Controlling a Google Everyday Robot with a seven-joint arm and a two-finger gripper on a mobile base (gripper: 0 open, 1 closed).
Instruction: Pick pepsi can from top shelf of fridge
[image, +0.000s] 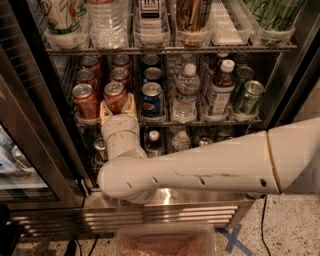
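Note:
The fridge stands open in front of me. Its middle shelf is a chrome wire rack with lanes of cans and small bottles. The pepsi can, red with a silver top, stands at the front of the second lane from the left. My gripper reaches up from the white arm. Its tan fingers sit on either side of this can, closed against it. More red cans stand to the left and behind it.
A blue can, a water bottle, a white-capped bottle and green cans fill the lanes to the right. The rack above holds large bottles and tall cans. The glass door is at left. A plastic bin lies below the ribbed base.

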